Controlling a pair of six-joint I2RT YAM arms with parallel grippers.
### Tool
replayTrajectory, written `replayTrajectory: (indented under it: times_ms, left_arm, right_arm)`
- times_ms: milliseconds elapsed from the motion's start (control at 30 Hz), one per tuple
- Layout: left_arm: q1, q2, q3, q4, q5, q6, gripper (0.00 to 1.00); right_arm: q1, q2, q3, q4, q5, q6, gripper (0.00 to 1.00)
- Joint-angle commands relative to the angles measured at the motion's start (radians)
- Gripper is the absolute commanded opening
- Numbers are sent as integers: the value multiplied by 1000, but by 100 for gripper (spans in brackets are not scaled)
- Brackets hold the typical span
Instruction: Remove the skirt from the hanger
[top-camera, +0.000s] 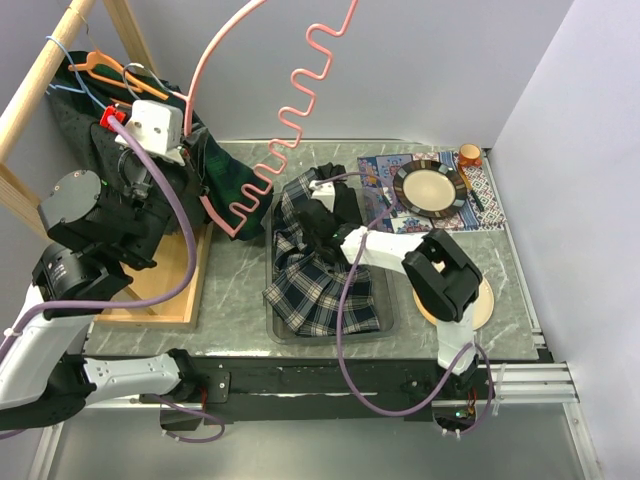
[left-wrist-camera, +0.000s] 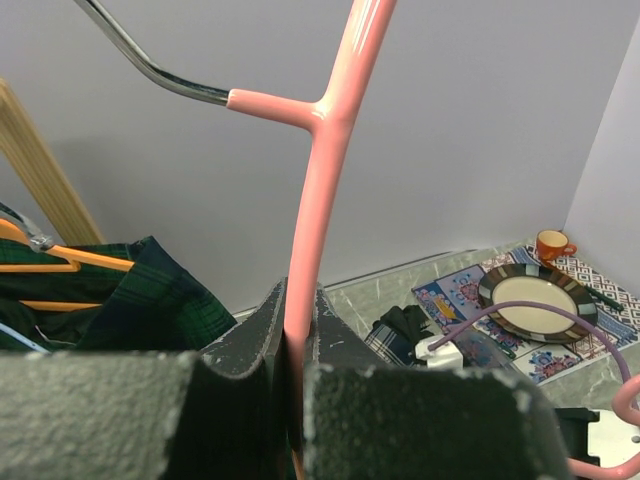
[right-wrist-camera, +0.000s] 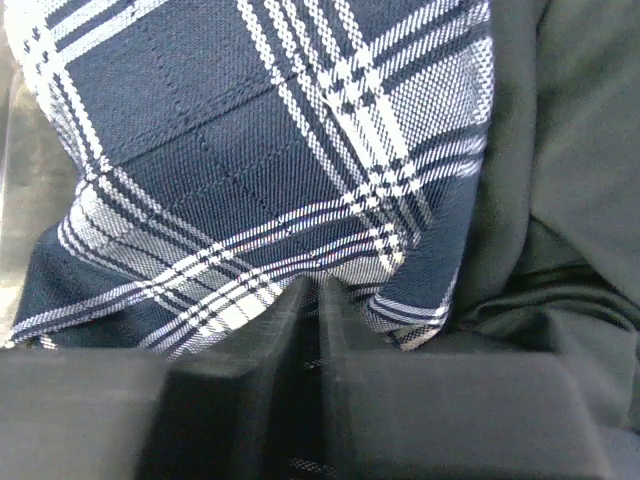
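A pink wavy hanger stands up over the table; it also shows in the left wrist view. My left gripper is shut on its pink stem. A navy and white plaid skirt lies crumpled in a clear tray at the table's middle. No part of it hangs on the pink hanger. My right gripper is down on the skirt, shut on a fold of its plaid cloth. A dark cloth lies beside it.
A wooden rack at the left holds orange hangers and a dark green plaid garment. A plate and an orange mug sit on a patterned mat at the back right. A round wooden board lies by the right arm.
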Motion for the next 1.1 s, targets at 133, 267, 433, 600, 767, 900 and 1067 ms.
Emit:
replayTrajectory:
  times_ms: [133,267,433,600,767,900,1067]
  left_arm:
    - [-2,-18,39,69,-42,-14,1]
    - [-4,18,106,40,-42,-16,1]
    - [-2,28,130,45,-29,-24,1]
    - [-2,12,94,49,-24,-31,1]
    - [-2,-15,50,63,31,-33,1]
    - [-4,-31,32,34,65,-51,1]
    - [-2,-64,-14,38,70,-63,1]
  right_arm:
    - [43,-250,-137,74,-16,-52,0]
    - [72,-390,-258,118,-85,-51,0]
    - [83,-526,-336,102,-141,-35,0]
    - [2,-530,-272,111,-182,-57,61]
    - [-103,-378,-65,39,-286,-81,74]
    - [-147,-287,24,26,-357,-84,81]
    - [-169,-139,150,11,-362,-98,81]
